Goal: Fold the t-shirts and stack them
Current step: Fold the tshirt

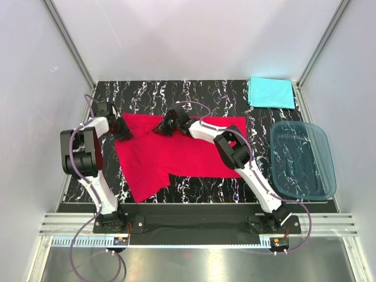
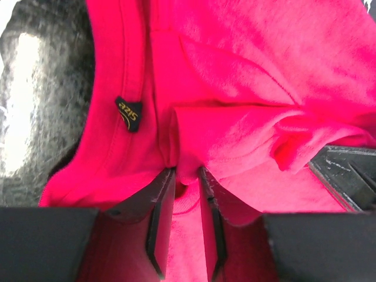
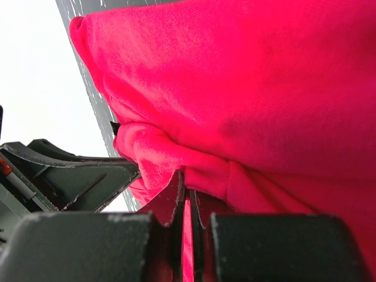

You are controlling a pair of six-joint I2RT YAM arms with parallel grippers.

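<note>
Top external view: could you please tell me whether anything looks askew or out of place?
The red t-shirt lies crooked and bunched along its far edge, where the right gripper pinches it and the left gripper is still part open around a fold. The turquoise t-shirt sits neatly folded.

Tub [image 1: 302,158] right of spread shirt [image 1: 176,155] (folded shirt [image 1: 270,92] behind the tub)

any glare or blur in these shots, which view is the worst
Left wrist: a bright glare patch washes out the black marble table, while the size tag on the red t-shirt reads fairly sharp. Right wrist: the white backdrop is blown out and the cloth nearest the lens looks soft. Top external: even light, sharp, slight sheen on the blue plastic tub.
</note>
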